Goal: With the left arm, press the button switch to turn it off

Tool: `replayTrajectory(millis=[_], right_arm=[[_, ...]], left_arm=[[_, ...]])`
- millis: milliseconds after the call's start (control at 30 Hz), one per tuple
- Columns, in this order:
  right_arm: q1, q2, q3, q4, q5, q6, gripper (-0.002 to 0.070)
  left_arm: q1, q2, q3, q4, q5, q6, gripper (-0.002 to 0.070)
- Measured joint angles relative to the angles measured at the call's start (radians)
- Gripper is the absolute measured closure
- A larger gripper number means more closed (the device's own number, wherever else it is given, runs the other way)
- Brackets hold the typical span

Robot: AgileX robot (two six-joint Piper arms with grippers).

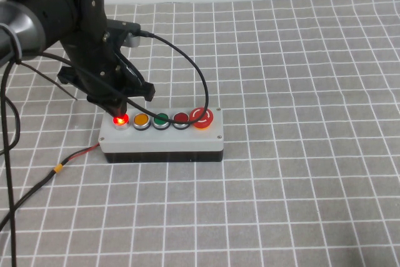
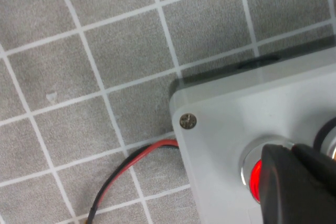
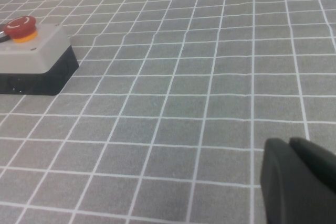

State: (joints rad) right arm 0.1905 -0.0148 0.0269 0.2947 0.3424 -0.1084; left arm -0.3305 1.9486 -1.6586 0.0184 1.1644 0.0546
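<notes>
Closed jaws of the left gripper (image 1: 111, 105) bear down on the lit button switch (image 1: 119, 119), holding nothing.

Leftmost in the high view, the left arm (image 1: 69, 17) reaches down steeply from the rear left, wrist bent over, its black cable (image 1: 187, 60) looping off rightward above the grey box (image 1: 162, 139). Its tip sits over the button switch, at the left end of the row; whether it touches I cannot tell. That button glows red, so the pressing step looks in hand and unfinished: next calls for a short straight push down until it clicks dark, then a lift clear. Rightward follow orange, green, dark-red buttons and the mushroom button (image 1: 202, 117). Off the high view, the right gripper (image 3: 299, 182) hovers parked over bare cloth with jaws together, empty.
</notes>
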Motion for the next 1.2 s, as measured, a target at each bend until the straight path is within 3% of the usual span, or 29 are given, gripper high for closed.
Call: replayTrajectory(millis=[300, 600, 1200], right_arm=[[0.000, 0.000, 0.000, 0.000, 0.000, 0.000, 0.0692], [0.000, 0.000, 0.000, 0.000, 0.000, 0.000, 0.0692], [0.000, 0.000, 0.000, 0.000, 0.000, 0.000, 0.0692]], left_arm=[[0.000, -0.064, 0.008, 0.002, 0.000, -0.013, 0.0678], [0.000, -0.312, 0.026, 0.018, 0.061, -0.094, 0.0678], [0.000, -0.873, 0.459, 0.230, 0.092, -0.233, 0.0678]])
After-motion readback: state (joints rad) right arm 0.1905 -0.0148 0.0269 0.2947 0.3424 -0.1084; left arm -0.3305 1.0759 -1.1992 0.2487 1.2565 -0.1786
